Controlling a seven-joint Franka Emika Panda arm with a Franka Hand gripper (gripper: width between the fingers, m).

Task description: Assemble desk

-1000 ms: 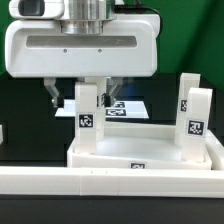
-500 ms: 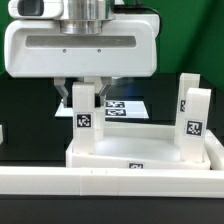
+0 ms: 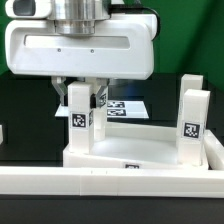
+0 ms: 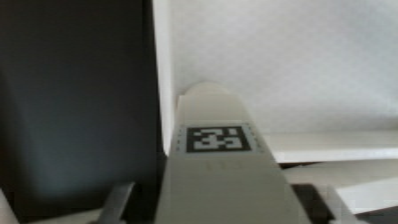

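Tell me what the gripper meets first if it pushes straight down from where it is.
The gripper points down, closed on a white leg. That leg already stands at the desk top, so it would likely press into the corner there; depth is unclear.

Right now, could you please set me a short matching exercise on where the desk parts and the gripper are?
Things:
1. gripper
2. near leg
3. far leg
4. desk top

States:
A. lies flat behind the rail
B. stands free at the exterior view's right
C. held between the jaws
D. closed on a leg

Pairs: 1-D, 2-C, 3-B, 4-A
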